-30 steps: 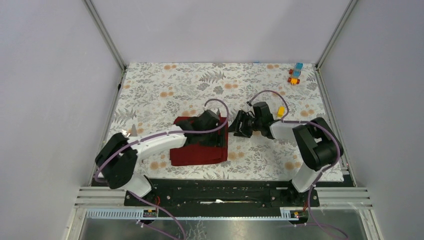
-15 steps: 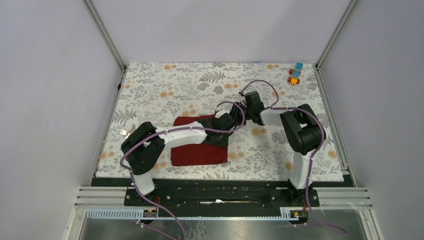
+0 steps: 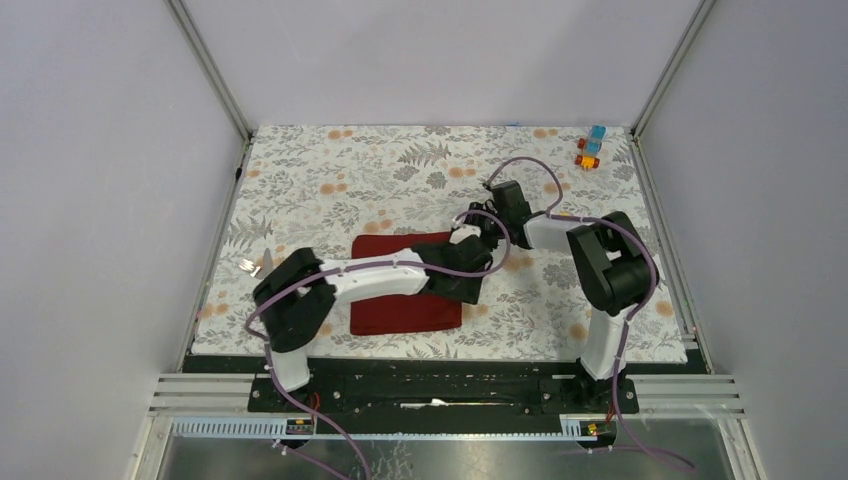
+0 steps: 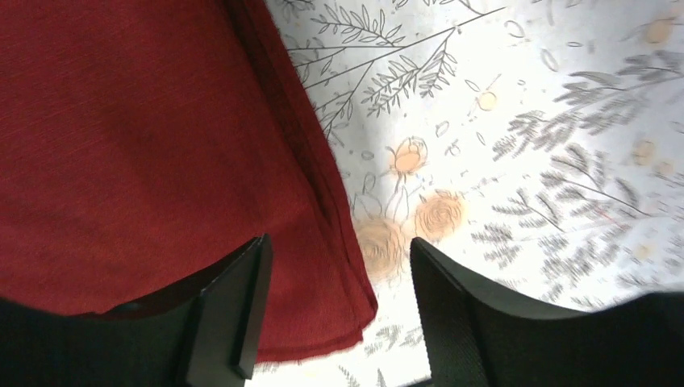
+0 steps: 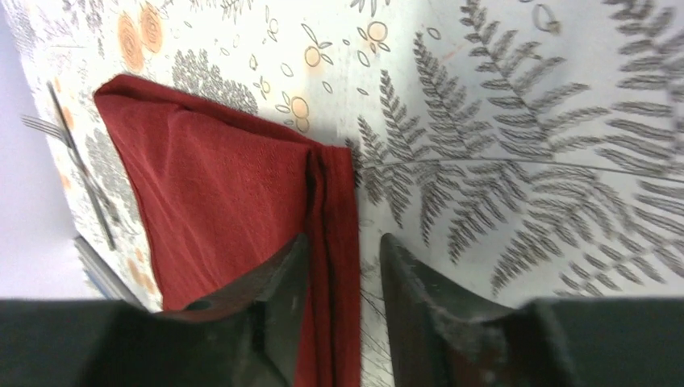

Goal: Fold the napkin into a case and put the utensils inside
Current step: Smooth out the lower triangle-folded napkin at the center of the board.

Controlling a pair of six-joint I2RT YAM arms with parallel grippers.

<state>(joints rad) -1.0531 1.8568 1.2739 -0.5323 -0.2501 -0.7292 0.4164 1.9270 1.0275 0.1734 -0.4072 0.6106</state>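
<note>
1. Parted and gripping nothing at the left fingers [image 4: 226,314]; set astride the right-hand edge of the napkin [image 4: 145,145] close to its near corner, one over the cloth, the other over the bare counter [image 4: 524,161].
2. Parted more narrowly at the right fingers [image 5: 423,306]; poised over the layered edge at the far right corner of the same cloth, with a strip of it showing in the gap; no pinch to be seen, though light contact with the cloth hard to rule out.
3. Folded at least once, judging by the stacked hems in both wrist views; lying flat as a broad rectangle toward the near side of the counter, partly under the left arm; not yet the long narrow case wanted.
4. Well apart from the cloth, at the left edge of the counter: the utensils [image 3: 250,266], small and silver, too small to tell fork from knife; nothing tucked inside anything.
5. Off in the far right corner: toy blocks [image 3: 590,148]; no part of the job.
6. Probably early to middle: first folding done; left to do, by this reading, a further fold into a pouch, then fetching both utensils and sliding them in.
</note>
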